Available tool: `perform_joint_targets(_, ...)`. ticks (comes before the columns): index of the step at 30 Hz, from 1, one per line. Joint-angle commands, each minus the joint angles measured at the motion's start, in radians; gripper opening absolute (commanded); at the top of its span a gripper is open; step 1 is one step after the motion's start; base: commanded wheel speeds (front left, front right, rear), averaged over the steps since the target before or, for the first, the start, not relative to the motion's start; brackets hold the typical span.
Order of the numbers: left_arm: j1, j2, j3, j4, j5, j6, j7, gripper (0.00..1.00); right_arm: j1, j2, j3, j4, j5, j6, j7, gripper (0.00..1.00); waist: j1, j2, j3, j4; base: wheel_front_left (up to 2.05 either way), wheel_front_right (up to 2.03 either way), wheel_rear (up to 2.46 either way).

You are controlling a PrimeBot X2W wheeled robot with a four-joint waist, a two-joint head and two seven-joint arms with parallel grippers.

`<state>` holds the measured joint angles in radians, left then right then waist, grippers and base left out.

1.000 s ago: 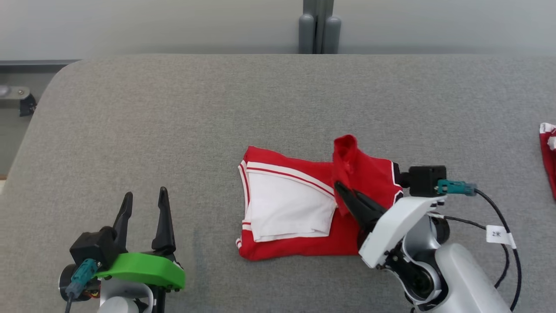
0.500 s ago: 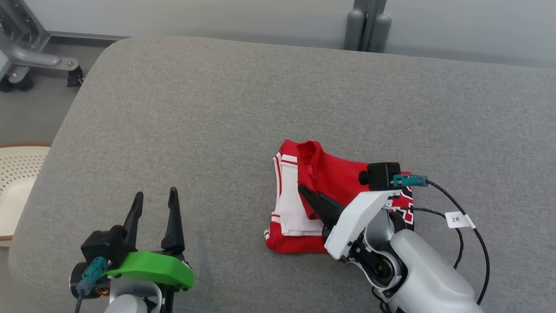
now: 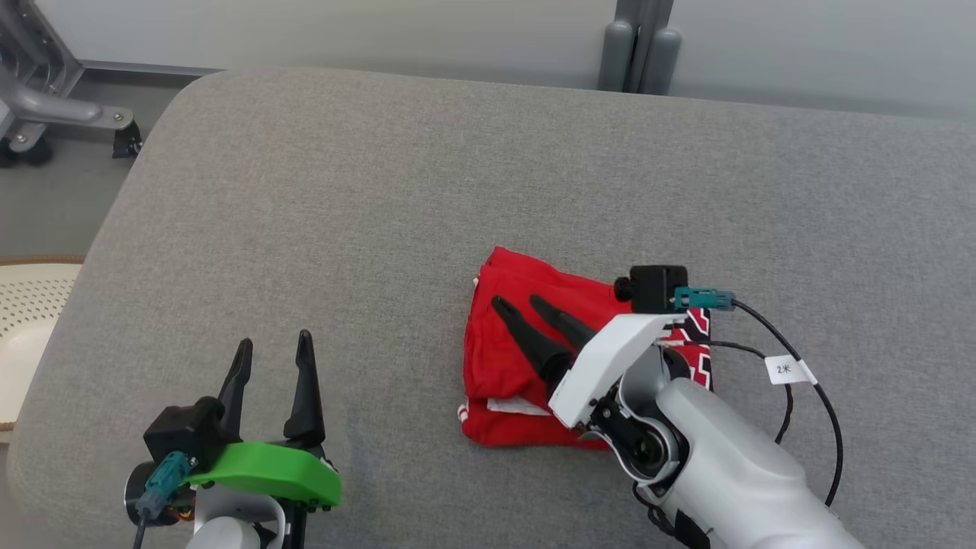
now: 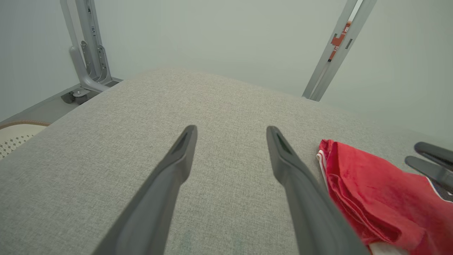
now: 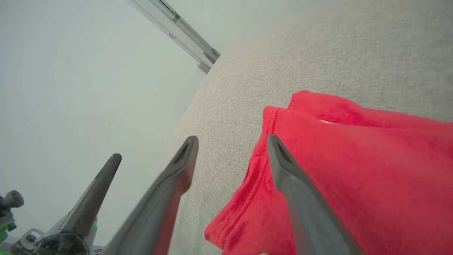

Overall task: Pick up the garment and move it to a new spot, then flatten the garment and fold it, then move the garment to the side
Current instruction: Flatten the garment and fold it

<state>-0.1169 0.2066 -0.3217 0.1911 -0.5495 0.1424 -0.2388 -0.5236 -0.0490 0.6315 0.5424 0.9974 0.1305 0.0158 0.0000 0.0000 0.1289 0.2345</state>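
The red garment (image 3: 511,366) lies folded in a compact stack on the grey padded table (image 3: 366,191), with a white trim edge peeking out at its front. My right gripper (image 3: 518,303) hovers open just over the garment's top layer, both fingers pointing far-left and holding nothing. In the right wrist view that gripper (image 5: 232,139) straddles the garment's (image 5: 354,170) folded edge. My left gripper (image 3: 275,341) rests open near the front left, well apart from the cloth. In the left wrist view, the left gripper (image 4: 230,129) points over bare table, with the garment (image 4: 371,198) to its right.
A white perforated basket (image 3: 23,320) sits off the table's left edge. A metal frame with a caster (image 3: 46,107) stands on the floor at the back left, and a grey post (image 3: 637,46) rises behind the table. Bare table surrounds the garment.
My right gripper carried the garment's right part over to the left, covering the white section, then let go and opened. The head camera shifted earlier. The left arm stayed put.
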Motion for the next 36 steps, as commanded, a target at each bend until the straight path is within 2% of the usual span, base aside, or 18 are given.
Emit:
perform_joint_targets(1,-0.004,0.002,0.002,0.0,-0.001,0.003,-0.007,1.0,-0.023,-0.004,-0.013,0.0,-0.025,0.0,-0.033,1.0,0.0,0.0,-0.007,-0.016,0.0,0.0,0.0)
perform_joint_targets(7,-0.002,0.002,-0.003,-0.003,-0.002,0.004,-0.008,1.0,-0.032,-0.037,-0.096,0.022,-0.162,0.0,-0.132,1.0,0.0,0.0,-0.016,-0.048,0.0,0.0,0.0)
perform_joint_targets(14,-0.02,-0.003,-0.024,-0.004,0.01,-0.004,-0.008,1.0,0.03,-0.075,-0.23,0.002,-0.316,0.0,-0.208,1.0,0.0,0.0,-0.023,-0.075,0.0,0.0,0.0)
perform_joint_targets(25,-0.064,-0.035,-0.059,0.039,0.049,-0.018,-0.019,1.0,0.235,-0.054,-0.495,-0.137,-0.578,0.0,-0.257,1.0,0.0,0.0,-0.062,-0.124,0.0,0.0,0.0)
perform_joint_targets(29,-0.039,-0.043,-0.046,0.063,0.057,-0.02,-0.025,1.0,0.316,-0.032,-0.557,-0.217,-0.665,0.0,-0.247,1.0,0.0,0.0,-0.083,-0.141,0.0,0.0,0.0)
perform_joint_targets(36,0.022,-0.06,0.006,0.065,0.092,-0.03,-0.026,1.0,0.424,-0.008,-0.61,-0.322,-0.734,0.0,-0.214,1.0,0.0,0.0,-0.115,-0.157,0.0,0.0,0.0)
